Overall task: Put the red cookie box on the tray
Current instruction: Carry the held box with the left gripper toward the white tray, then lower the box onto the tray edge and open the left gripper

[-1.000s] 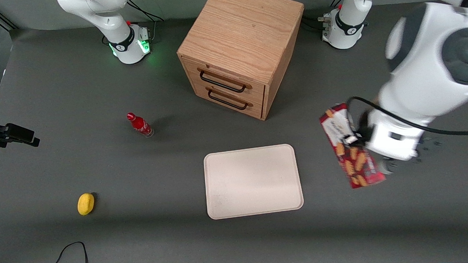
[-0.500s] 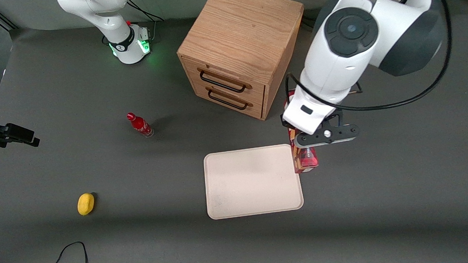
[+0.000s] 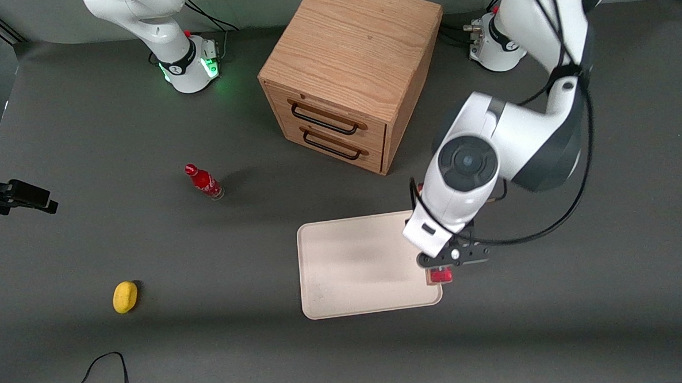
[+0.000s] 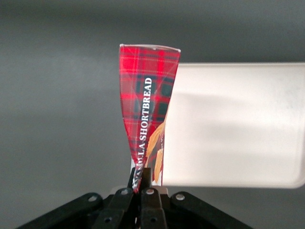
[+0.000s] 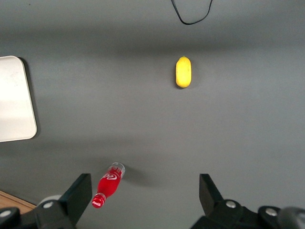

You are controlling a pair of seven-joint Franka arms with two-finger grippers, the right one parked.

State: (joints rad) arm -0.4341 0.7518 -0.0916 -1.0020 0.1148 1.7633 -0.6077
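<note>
The left arm's gripper hangs over the tray, right at the edge toward the working arm's end of the bench. Its jaws are pinched tight on the red cookie box, gripping it near the middle of its length so the carton lies roughly level, long axis horizontal. From the wrist camera the tartan carton reaches away from the jaws, and its far end sits over the line where the tray's rim meets bare bench, part over cream tray, part over grey. From the front only a small red patch of the box peeks out under the gripper, level with the tray's rim. Whether the box's lower end is touching anything, can't tell. Elsewhere on the bench: a wooden drawer cabinet farther from the front camera than the tray, a small red bottle and a yellow lemon-like object toward the parked arm's end.
</note>
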